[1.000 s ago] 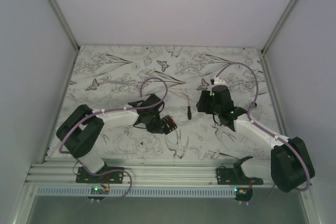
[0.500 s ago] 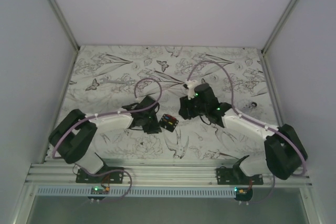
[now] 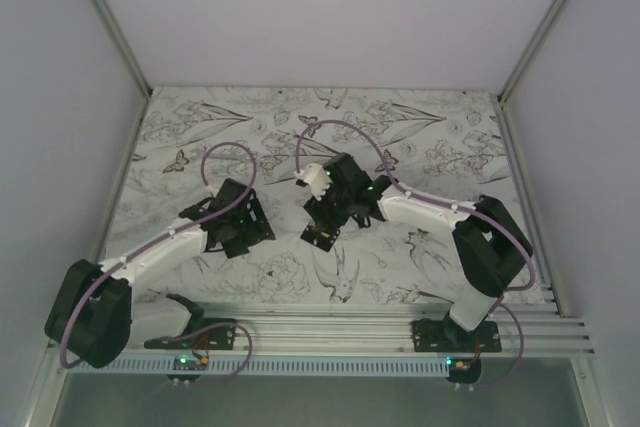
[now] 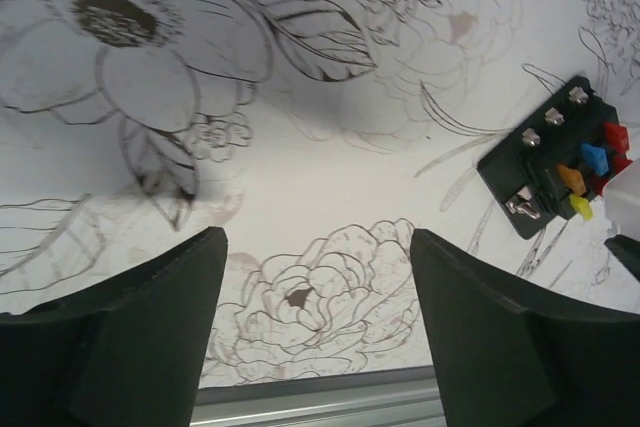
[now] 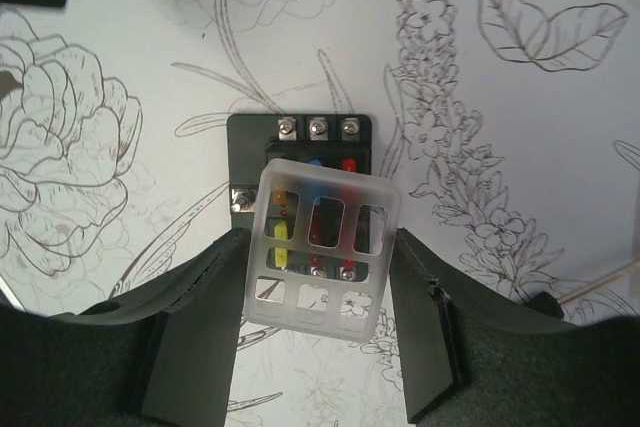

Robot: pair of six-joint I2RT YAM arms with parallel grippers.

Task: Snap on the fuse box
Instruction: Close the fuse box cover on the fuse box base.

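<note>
The fuse box (image 5: 250,147) lies flat on the floral cloth, a black block with red, yellow and blue fuses and a row of screws. My right gripper (image 5: 318,247) is shut on a frosted translucent cover (image 5: 320,209) with window cut-outs. It holds the cover tilted just above the box, overlapping its near half. From above, the right gripper (image 3: 335,209) hides only the far part of the box (image 3: 322,238). My left gripper (image 4: 318,247) stands open and empty over bare cloth, with the fuse box (image 4: 545,162) off to its right. Seen from above, the left gripper (image 3: 243,224) sits left of the box.
An aluminium rail (image 3: 320,319) runs along the near table edge and shows just under the left fingers (image 4: 320,405). White enclosure walls (image 3: 60,147) stand at the left, right and back. Purple cables loop over both arms.
My left gripper has opened, let go of the fuse box and drawn back to the left. The right arm has swung left and brought the cover over the box.
</note>
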